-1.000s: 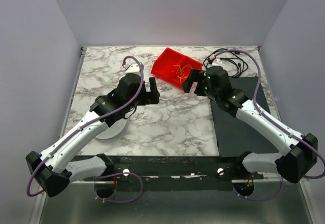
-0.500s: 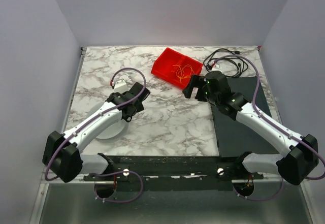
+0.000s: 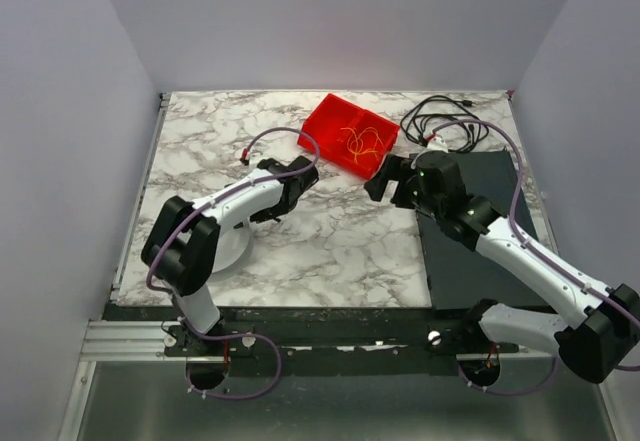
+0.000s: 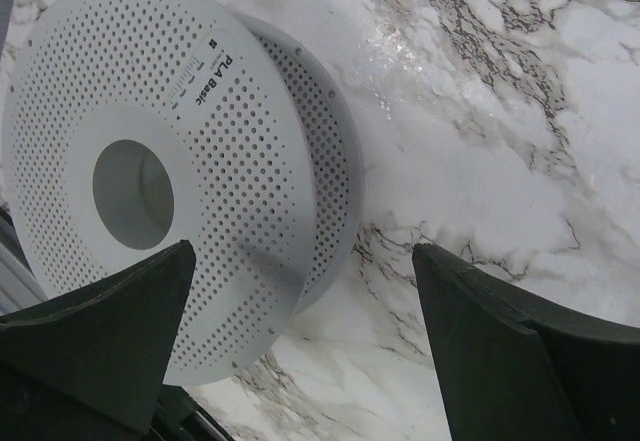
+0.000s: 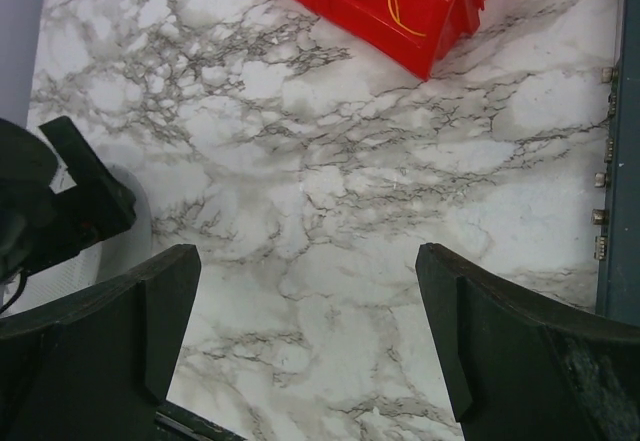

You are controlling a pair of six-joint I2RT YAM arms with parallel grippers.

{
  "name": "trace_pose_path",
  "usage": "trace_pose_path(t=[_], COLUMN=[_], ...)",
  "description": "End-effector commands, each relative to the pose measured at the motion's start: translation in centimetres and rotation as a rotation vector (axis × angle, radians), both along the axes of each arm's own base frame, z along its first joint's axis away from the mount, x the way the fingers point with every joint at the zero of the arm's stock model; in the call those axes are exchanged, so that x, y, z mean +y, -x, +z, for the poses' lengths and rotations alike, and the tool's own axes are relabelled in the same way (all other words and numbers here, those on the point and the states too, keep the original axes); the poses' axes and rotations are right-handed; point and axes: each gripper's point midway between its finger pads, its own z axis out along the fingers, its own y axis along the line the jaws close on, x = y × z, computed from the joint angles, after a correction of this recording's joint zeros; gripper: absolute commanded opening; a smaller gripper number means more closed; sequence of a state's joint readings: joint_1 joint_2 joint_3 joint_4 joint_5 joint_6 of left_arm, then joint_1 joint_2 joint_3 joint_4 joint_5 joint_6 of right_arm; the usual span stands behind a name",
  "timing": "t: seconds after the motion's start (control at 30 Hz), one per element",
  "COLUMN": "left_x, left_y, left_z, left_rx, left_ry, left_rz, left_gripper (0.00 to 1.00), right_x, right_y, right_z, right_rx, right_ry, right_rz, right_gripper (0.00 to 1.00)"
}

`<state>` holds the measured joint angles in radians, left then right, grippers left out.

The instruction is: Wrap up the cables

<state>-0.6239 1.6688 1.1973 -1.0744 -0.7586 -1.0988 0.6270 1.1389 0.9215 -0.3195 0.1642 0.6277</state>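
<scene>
White plastic spool (image 4: 180,161) lies flat on the marble table (image 3: 340,251) at the near left. My left gripper (image 4: 300,351) points toward it, with the jaws spread wide and nothing between them. Further right and far, the cables (image 3: 358,141), a black tangle, lie on the table right of the red bin (image 3: 322,129). My right gripper (image 3: 385,176) hangs just at the near side of the bin, its jaws also wide apart and empty. I see some risks from here. The cables are so thin that the fingers may close beside them, or they may catch only one loop and drag the rest. The red bin is also close, and a wrong reach could catch it.
</scene>
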Motion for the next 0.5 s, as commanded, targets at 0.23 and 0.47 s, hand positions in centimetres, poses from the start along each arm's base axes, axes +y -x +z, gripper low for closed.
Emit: trace_pose_path(t=[0.23, 0.47], left_x=[2.1, 3.2], left_y=[0.8, 0.6], left_z=[-2.4, -2.5], left_rx=[0.102, 0.088], left_ry=[-0.168, -0.222], left_rz=[0.152, 0.19], left_gripper=[0.87, 0.61], right_x=[-0.5, -1.3], right_y=[1.3, 2.0], right_z=[1.7, 0.9], right_rx=[-0.067, -0.065], right_ry=[-0.027, -0.006], right_rz=[0.03, 0.029], right_gripper=[1.0, 1.0])
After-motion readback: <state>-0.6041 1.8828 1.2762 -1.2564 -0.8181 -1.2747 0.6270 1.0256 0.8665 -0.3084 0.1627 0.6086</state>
